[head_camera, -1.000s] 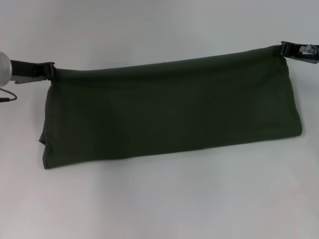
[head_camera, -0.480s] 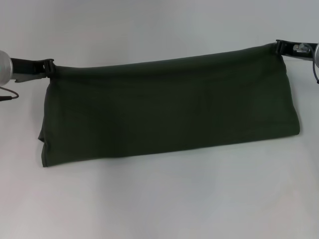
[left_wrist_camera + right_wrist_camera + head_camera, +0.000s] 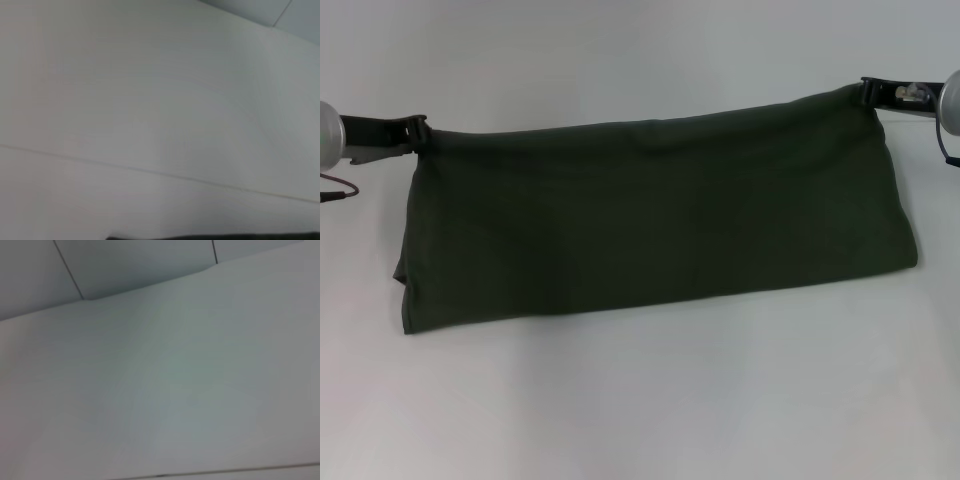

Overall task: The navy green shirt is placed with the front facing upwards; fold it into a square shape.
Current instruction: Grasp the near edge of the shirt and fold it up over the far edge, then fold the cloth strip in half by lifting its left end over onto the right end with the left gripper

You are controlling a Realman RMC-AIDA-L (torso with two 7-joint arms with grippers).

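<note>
Now, change: compared with a second ago, the right gripper (image 3: 866, 92) has come inward and a little toward 12 o'clock, while the far edge of the cloth has flattened and reached farther back.
Shirt: the navy green shirt (image 3: 650, 220) spans the middle of the white surface (image 3: 640, 400) as a long band, its far edge strung between both grippers and its near edge resting on the surface.
Left gripper: the left gripper (image 3: 420, 135) sits at 9 o'clock of the shirt, fingers pinching the far left corner.
Right gripper: at about 2 o'clock, fingers pinching the far right corner.
Wrist views: mostly bare surface; a dark strip of cloth shows at one edge of the left one.
Meaning: I judge a lengthwise fold is being carried across; crosswise folds remain before a square.
</note>
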